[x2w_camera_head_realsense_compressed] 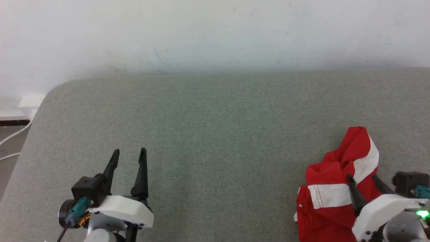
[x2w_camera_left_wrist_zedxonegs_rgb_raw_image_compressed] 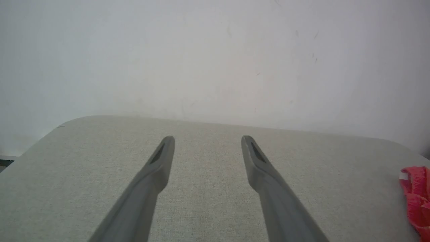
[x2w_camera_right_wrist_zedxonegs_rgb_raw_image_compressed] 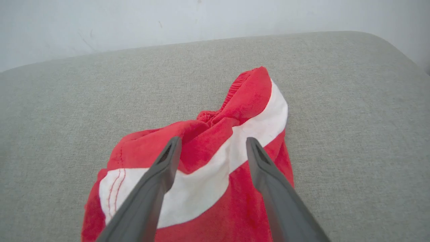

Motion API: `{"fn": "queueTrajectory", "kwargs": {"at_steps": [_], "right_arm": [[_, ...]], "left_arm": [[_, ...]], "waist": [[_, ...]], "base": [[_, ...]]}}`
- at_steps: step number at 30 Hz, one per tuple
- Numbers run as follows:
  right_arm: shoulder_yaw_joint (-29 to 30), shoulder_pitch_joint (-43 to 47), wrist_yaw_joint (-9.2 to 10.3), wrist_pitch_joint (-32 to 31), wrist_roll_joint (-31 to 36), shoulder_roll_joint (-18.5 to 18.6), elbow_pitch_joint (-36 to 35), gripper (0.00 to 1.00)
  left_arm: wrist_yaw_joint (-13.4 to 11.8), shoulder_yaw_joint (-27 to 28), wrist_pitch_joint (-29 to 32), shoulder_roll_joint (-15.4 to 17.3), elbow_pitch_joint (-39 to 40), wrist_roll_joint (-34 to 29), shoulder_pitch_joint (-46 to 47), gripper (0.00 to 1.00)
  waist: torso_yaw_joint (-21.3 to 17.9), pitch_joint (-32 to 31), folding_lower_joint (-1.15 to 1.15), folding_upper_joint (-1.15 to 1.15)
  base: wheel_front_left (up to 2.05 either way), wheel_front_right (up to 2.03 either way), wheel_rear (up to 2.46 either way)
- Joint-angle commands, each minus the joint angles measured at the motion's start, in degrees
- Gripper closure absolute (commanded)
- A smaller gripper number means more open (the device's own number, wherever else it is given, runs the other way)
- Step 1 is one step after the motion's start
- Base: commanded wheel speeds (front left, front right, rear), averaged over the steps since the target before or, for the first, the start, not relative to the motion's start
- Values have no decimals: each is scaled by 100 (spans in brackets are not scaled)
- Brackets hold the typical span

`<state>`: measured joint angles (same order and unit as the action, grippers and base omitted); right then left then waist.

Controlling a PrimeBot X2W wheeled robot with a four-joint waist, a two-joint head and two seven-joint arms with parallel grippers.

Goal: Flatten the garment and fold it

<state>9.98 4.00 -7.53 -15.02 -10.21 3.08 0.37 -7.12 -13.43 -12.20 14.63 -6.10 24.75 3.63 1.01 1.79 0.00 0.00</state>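
The garment (x2w_camera_head_realsense_compressed: 331, 188), red shorts with a wide white side stripe, lies crumpled in a heap at the lower right of the grey-green cushion. Its bunched waistband points away from me. My right gripper (x2w_camera_head_realsense_compressed: 362, 177) hovers over the heap, open, with the white stripe (x2w_camera_right_wrist_zedxonegs_rgb_raw_image_compressed: 215, 174) showing between its fingers and nothing clamped. My left gripper (x2w_camera_head_realsense_compressed: 129, 153) stands open over bare cushion at the lower left, far from the shorts. An edge of the garment (x2w_camera_left_wrist_zedxonegs_rgb_raw_image_compressed: 416, 198) peeks in at the right of the left wrist view, beside the open left gripper (x2w_camera_left_wrist_zedxonegs_rgb_raw_image_compressed: 208, 138).
The grey-green cushion (x2w_camera_head_realsense_compressed: 215, 134) spans the whole work area, with a rounded corner at the far left. A white wall (x2w_camera_head_realsense_compressed: 215, 33) rises behind it. White cables and a socket (x2w_camera_head_realsense_compressed: 20, 111) lie on the floor past the left edge.
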Motion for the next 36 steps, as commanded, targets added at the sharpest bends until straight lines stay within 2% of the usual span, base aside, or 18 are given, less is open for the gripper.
{"fn": "queueTrajectory", "kwargs": {"at_steps": [1,4,9,12,16,17,18,19,23,29,30,31,33,34,35,36], "right_arm": [[-145,-34,4,-235,68,-19,-102,0],[-417,-22,4,-914,99,34,-176,0],[-808,-69,4,-1954,45,339,-79,0],[-962,-187,4,-2144,4,465,215,0],[-1051,-343,4,-2184,-196,450,907,0],[-1057,-376,4,-2194,-286,411,1095,53],[-1115,-407,4,-2208,-340,406,1271,94],[-1151,-444,4,-2186,-451,374,1418,100],[-1291,-617,4,-1919,-750,285,1664,100],[-1726,-1319,4,-510,-1284,57,1562,100],[-1726,-1319,4,-510,-1284,57,1562,100],[-1991,-1497,4,-225,-1370,22,1510,100],[-2273,-1607,4,-70,-1436,1,1565,100],[-2433,-1636,4,-58,-1460,-6,1646,90],[-2568,-1663,4,-26,-1457,-10,1742,56],[-2682,-1681,4,32,-1392,-12,1860,0]], "left_arm": [[-23,-14,-43,-8,-15,30,-11,0],[-33,-27,-50,-16,-39,36,-16,0],[-51,-53,-56,-28,-66,45,-8,0],[-46,-88,-60,-50,-79,48,24,0],[-33,-143,-67,-84,-125,52,59,0],[-30,-151,-69,-92,-139,59,66,0],[-24,-161,-71,-98,-153,65,74,0],[-19,-168,-74,-102,-166,69,79,0],[-14,-178,-83,-107,-198,83,88,0],[-24,-197,-88,-66,-235,81,82,0],[-24,-197,-88,-66,-235,81,82,0],[-24,-207,-78,-52,-233,82,86,0],[-31,-226,-69,-50,-222,75,99,0],[-35,-241,-61,-53,-214,69,106,0],[-40,-252,-56,-57,-207,65,115,0],[-40,-267,-50,-63,-204,64,124,0]], "waist": [[9,-30,0,0],[15,-57,0,0],[34,-63,0,0],[59,-35,0,0],[108,-34,0,0],[122,-35,0,0],[139,-39,0,0],[153,-46,0,0],[179,-58,0,0],[168,-104,0,0],[168,-104,0,0],[164,-108,0,0],[162,-98,0,0],[164,-83,0,0],[166,-69,0,0],[177,-53,0,0]], "base": [[0,0,0],[0,0,0],[0,0,0],[0,0,0],[0,0,0],[0,0,0],[0,0,0],[0,0,0],[0,0,0],[0,0,0],[0,0,0],[0,0,0],[0,0,0],[0,0,0],[0,0,0],[0,0,0]]}}
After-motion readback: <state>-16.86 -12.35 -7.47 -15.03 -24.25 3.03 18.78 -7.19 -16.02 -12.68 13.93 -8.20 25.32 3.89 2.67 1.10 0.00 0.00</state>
